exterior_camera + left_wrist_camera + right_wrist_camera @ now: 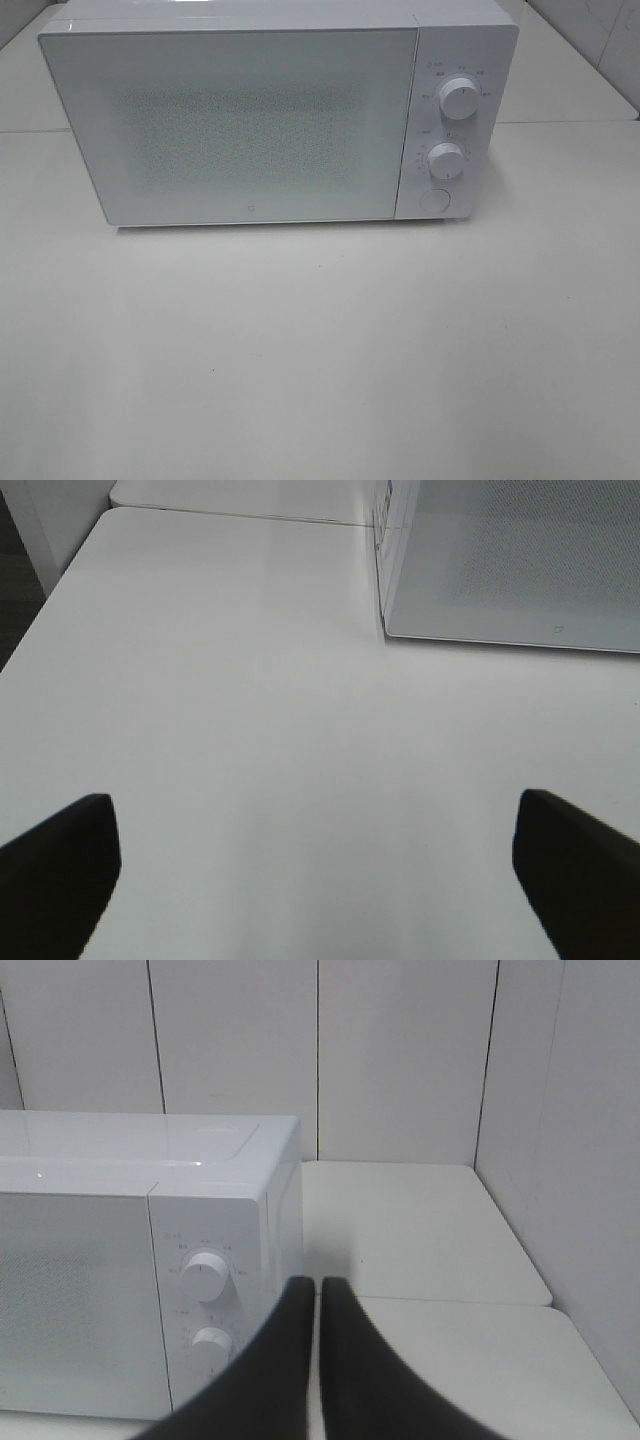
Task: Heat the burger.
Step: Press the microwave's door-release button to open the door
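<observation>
no text can be read outright. low on the microwave [250, 110], at the middle of its door's bottom edge, sits a small square logo mark [250, 212], too small to make out. tiny grey markings ring the upper knob [459, 98] and the lower knob [446, 160] on the microwave's right panel, all blurred past reading.

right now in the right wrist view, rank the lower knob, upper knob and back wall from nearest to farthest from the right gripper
1. lower knob and upper knob, both on the microwave's front panel: too close to call from the right gripper
2. back wall, behind the microwave: farthest
</observation>
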Tool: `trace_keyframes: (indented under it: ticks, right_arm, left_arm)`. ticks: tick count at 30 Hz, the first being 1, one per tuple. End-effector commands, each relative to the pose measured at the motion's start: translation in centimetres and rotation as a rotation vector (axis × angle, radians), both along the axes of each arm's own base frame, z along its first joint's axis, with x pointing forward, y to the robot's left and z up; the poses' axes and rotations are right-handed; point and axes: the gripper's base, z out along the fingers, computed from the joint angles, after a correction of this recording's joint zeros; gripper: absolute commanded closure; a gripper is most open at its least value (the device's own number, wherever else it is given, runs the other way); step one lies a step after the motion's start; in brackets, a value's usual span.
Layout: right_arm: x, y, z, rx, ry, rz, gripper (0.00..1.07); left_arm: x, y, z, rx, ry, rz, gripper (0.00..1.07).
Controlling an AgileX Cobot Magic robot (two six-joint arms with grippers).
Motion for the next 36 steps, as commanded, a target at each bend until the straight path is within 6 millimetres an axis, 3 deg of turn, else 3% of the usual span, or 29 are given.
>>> trace_keyframes:
  ticks: [1,3,7,12,15,23,36]
  right_arm:
    - [1.3,0.2,-0.2,-0.002,-0.049,0.009,1.07]
    - [2.9,0.5,-1.0,-0.005,-0.037,0.019,1.07]
    - [4.2,0.7,-2.2,-0.006,-0.036,0.031,1.07]
    - [7.3,1.2,-5.7,0.032,0.020,0.053,1.07]
    - [7.6,1.3,-6.0,0.031,0.026,0.055,1.07]
    - [12.0,2.0,-9.5,0.112,0.105,0.074,1.07]
    - [14.6,2.6,-14.8,0.291,0.258,0.081,1.07]
  left_arm:
    - [-0.1,0.0,0.1,-0.007,-0.027,0.006,0.06]
    - [-0.1,0.0,0.1,-0.007,-0.027,0.006,0.06]
    - [-0.1,0.0,0.1,-0.007,-0.027,0.006,0.06]
    - [-0.1,0.0,0.1,-0.007,-0.027,0.006,0.06]
    - [-0.1,0.0,0.1,-0.007,-0.027,0.006,0.06]
    - [-0.1,0.0,0.1,-0.007,-0.027,0.006,0.06]
    - [-0.1,0.0,0.1,-0.007,-0.027,0.006,0.06]
